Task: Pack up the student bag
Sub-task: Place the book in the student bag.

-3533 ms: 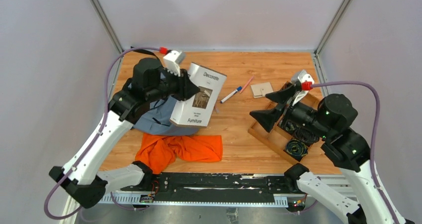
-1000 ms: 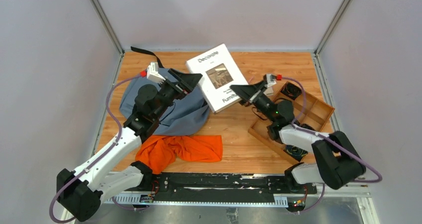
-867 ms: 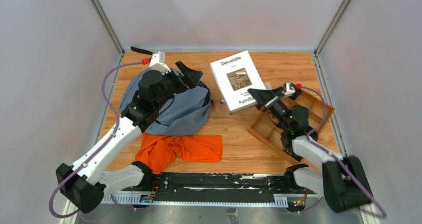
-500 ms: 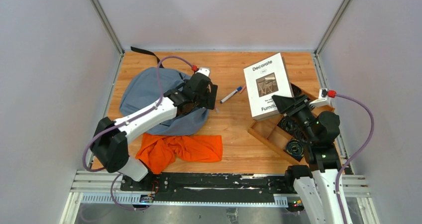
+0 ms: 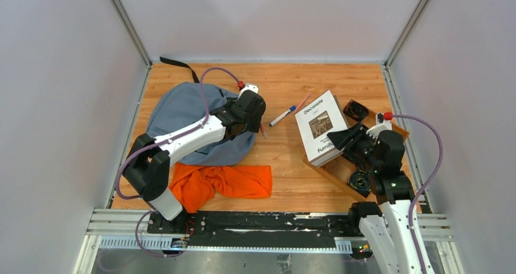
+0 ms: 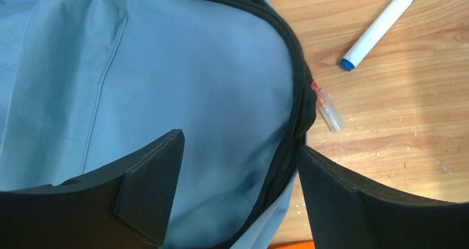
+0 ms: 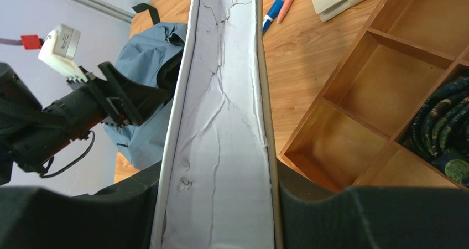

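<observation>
The bag (image 5: 182, 112) lies slumped near the bench's far-left corner, its zip mouth facing the middle. The left fingers (image 5: 255, 119) have come down onto that mouth and now straddle the zip rim, spread, pinching nothing yet. Further right, the book (image 5: 319, 128) has travelled from the bench's middle to just above the tray (image 5: 338, 173) by the right edge, pinched along one edge by the right fingers (image 5: 344, 140). Probably the mouth gets held open first, and then the book goes in.
</observation>
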